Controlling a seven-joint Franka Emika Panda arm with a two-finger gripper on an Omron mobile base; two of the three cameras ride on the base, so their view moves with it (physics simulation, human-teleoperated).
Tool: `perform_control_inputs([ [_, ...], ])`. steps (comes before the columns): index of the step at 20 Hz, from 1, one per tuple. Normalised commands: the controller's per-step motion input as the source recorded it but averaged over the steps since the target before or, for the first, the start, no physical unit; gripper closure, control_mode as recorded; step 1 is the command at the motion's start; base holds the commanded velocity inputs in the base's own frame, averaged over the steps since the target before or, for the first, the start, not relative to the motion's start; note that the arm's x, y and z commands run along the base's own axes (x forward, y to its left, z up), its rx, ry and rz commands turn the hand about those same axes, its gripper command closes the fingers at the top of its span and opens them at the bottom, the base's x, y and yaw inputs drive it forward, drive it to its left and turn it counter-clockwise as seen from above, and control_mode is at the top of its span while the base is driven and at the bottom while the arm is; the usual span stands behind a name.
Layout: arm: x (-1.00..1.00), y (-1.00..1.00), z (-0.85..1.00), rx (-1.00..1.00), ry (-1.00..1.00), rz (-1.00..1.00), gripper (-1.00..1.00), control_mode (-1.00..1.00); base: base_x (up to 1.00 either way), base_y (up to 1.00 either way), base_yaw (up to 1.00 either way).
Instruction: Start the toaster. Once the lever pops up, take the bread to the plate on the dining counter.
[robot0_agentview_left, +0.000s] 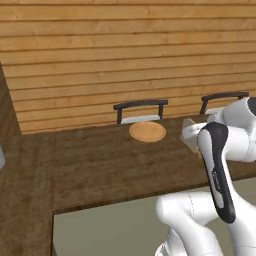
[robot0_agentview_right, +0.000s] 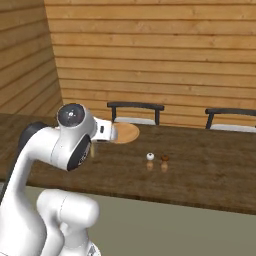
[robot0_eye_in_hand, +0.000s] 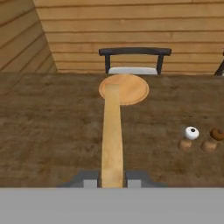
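Gripper: the gripper (robot0_eye_in_hand: 112, 179), nearest the lens, has its 2 fingers narrowed onto the bread (robot0_eye_in_hand: 112, 135), held edge-on.
Bread: the slice points toward 12 o'clock in the hand view, its far edge overlapping the plate's near rim in that view.
Plate: the plate (robot0_eye_in_hand: 124, 89) lies on the dining counter (robot0_eye_in_hand: 52, 127), before a dark chair (robot0_eye_in_hand: 134, 57).
Shakers: 2 small shakers (robot0_eye_in_hand: 199, 139) stand at 3 o'clock, well apart from the plate.
Method: judged best to carry the slice forward over the plate's middle, lower it, then release.
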Motion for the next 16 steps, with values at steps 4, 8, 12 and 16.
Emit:
perform_control_inputs([
  [4, 1.0, 0.06, 0.0, 0.0, 0.08, 0.12, 1.0, -1.0, 0.0, 0.0, 0.0],
  [8, 1.0, 0.06, 0.0, 0.0, 0.16, 0.12, 1.0, -1.0, 0.0, 0.0, 0.0],
  [12, 1.0, 0.05, -0.02, 0.0, 0.18, 0.11, 1.0, -1.0, 0.0, 0.0, 0.0],
  [16, 0.9, 0.0, -0.22, 0.0, 0.17, 0.09, 1.0, -1.0, 0.0, 0.0, 0.0],
])
